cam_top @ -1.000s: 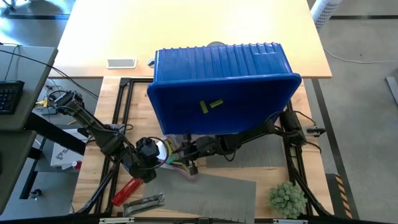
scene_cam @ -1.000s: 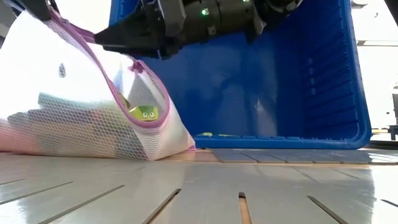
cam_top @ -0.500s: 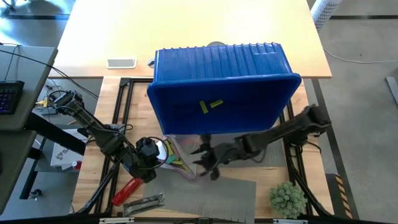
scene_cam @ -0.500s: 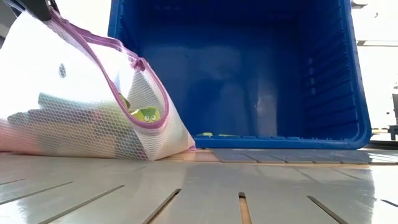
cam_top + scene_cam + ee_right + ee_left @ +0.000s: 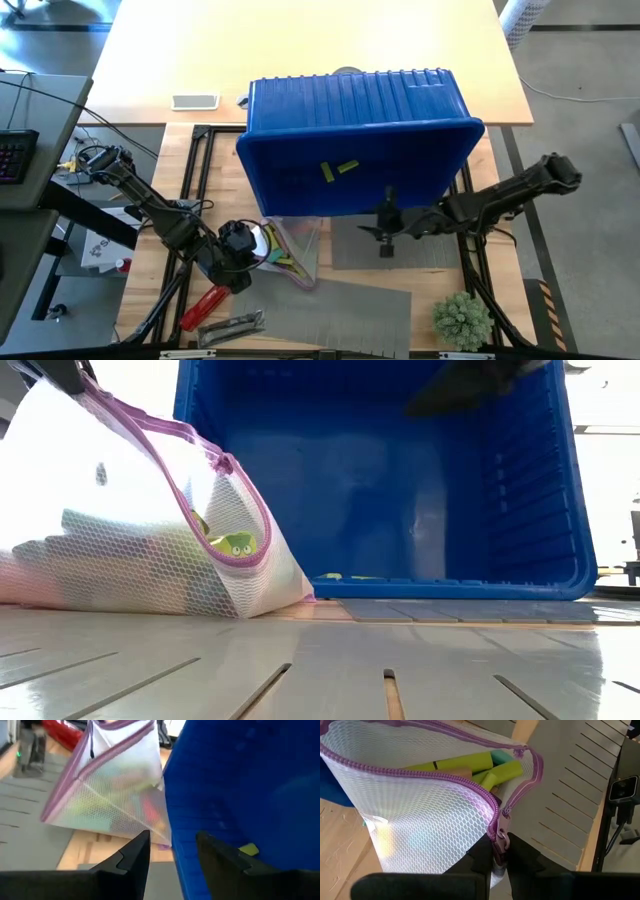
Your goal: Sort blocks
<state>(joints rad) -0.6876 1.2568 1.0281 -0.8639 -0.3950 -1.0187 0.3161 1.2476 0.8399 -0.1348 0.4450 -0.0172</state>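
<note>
Left gripper [image 5: 500,851] pinches the mesh bag [image 5: 427,827] rim; right gripper [image 5: 172,847], parted and empty, should carry blocks [image 5: 492,767] cleanly from the blue bin [image 5: 400,110] to the bag.

Even, bright light fills the high view, and the pale wooden tabletop [image 5: 300,50] shows no harsh shadows. In the low view the room behind is blown out to white on both sides of the big blue plastic bin [image 5: 400,480], whose inside stays dim; the flat grey slotted mat [image 5: 320,670] carries a soft sheen, and a dark shape at the upper edge is blurred. The white mesh bag with a purple zipper [image 5: 420,815] glows where light passes through it. The right wrist view is soft and hazy throughout
</note>
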